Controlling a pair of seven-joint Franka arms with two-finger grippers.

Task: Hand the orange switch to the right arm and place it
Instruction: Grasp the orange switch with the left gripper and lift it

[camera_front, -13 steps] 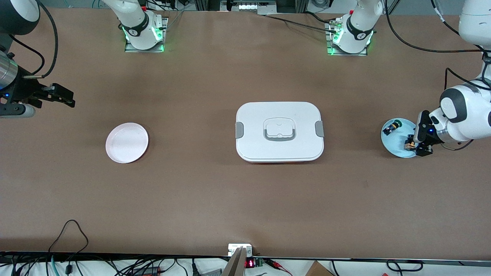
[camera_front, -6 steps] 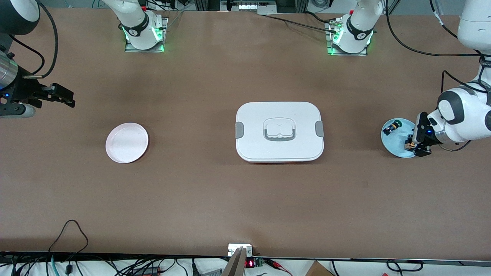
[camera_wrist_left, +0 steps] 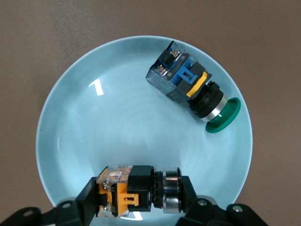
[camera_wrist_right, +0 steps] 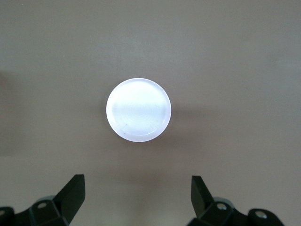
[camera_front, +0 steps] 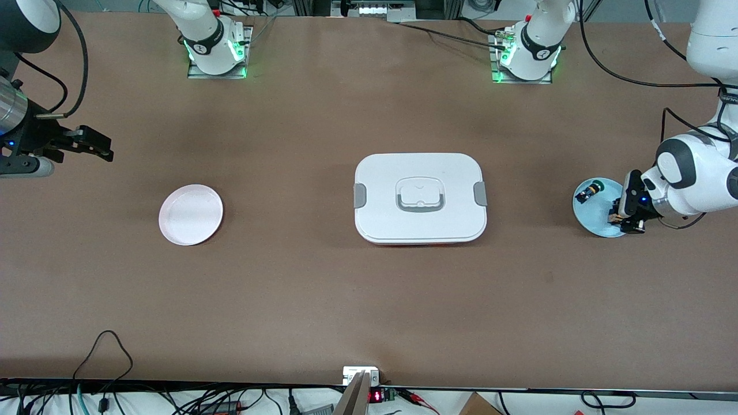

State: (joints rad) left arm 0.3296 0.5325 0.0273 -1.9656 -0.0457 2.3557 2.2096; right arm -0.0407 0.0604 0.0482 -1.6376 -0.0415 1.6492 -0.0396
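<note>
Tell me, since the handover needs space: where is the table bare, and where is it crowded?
Bare table runs between the pink plate and the white box. Crowded: the blue plate, with the green-capped switch and left gripper closing around the orange switch.

Even, soft overhead light covers the brown table (camera_front: 323, 300) in the front view, with only faint, diffuse shadows beside the white lidded box (camera_front: 420, 198) and the pink plate (camera_front: 191, 214). Green indicator lights glow at both arm bases. The front view is sharp across the frame. In the left wrist view a small white glare spot sits on the glossy blue plate (camera_wrist_left: 94, 141), and the picture is crisp. In the right wrist view the pink plate (camera_wrist_right: 138, 109) looks washed out, nearly white, with a soft shadow beside it.
</note>
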